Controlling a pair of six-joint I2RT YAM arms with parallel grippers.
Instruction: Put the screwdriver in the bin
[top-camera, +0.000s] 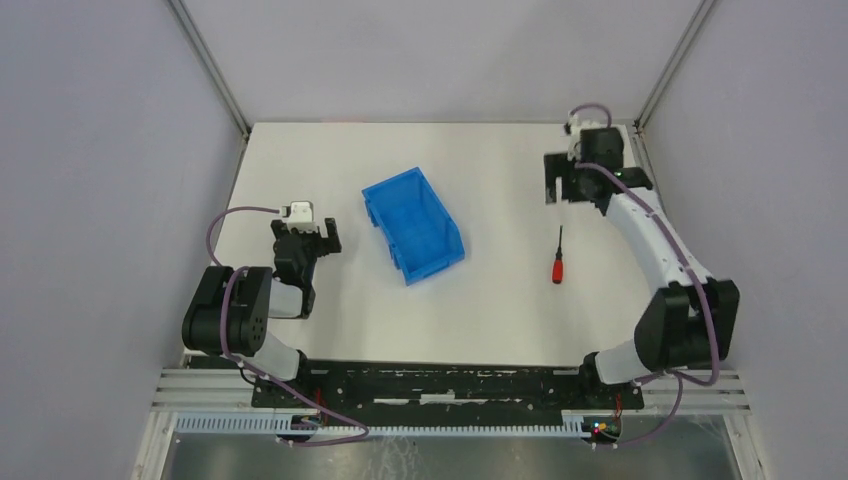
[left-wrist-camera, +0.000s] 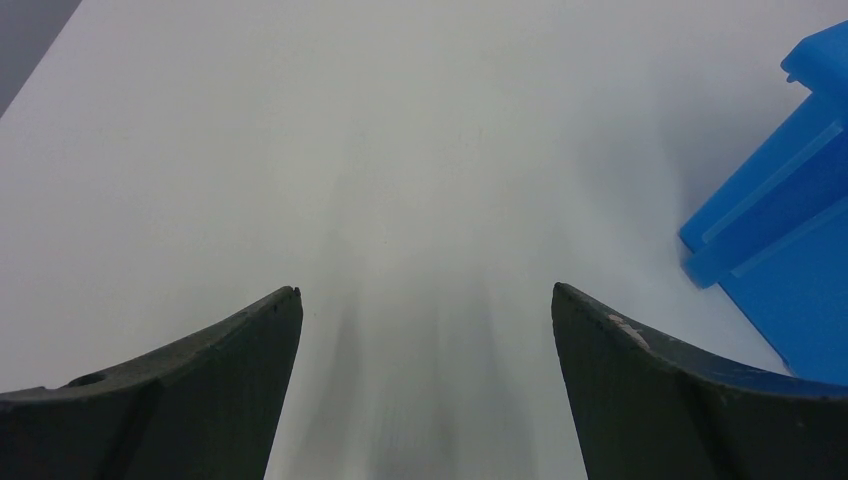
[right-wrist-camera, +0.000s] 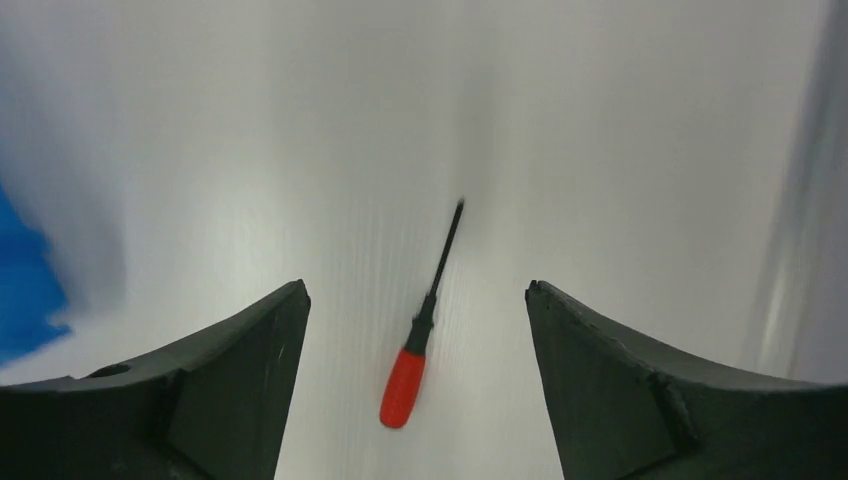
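The screwdriver (top-camera: 557, 256) lay flat on the table (top-camera: 480, 320), well apart from the bin (top-camera: 413, 225) and to its right, red handle toward the arms and black shaft pointing away; nothing held it. The right gripper (top-camera: 560, 195) hung above the table beyond the shaft tip, on the far side. Its jaws were spread wide with nothing between them, and in the wrist view the tool sat framed between the two fingers (right-wrist-camera: 240, 390), handle nearest the camera. That looked like a line-up for a descent, so I judged the reach to be the step in hand and the grasp not yet made. The wide spread made sense, since the tool was slim and lay low on the surface, leaving room to straddle it before closing. The left gripper (top-camera: 318, 240) sat low beside the bin's left wall, also spread and holding nothing, with a blue corner (left-wrist-camera: 780, 250) at the edge of its view. It was on the wrong side for the pickup, so it seemed merely parked there. The bin stood open-topped and looked bare inside, angled on the table, so a drop from above should do
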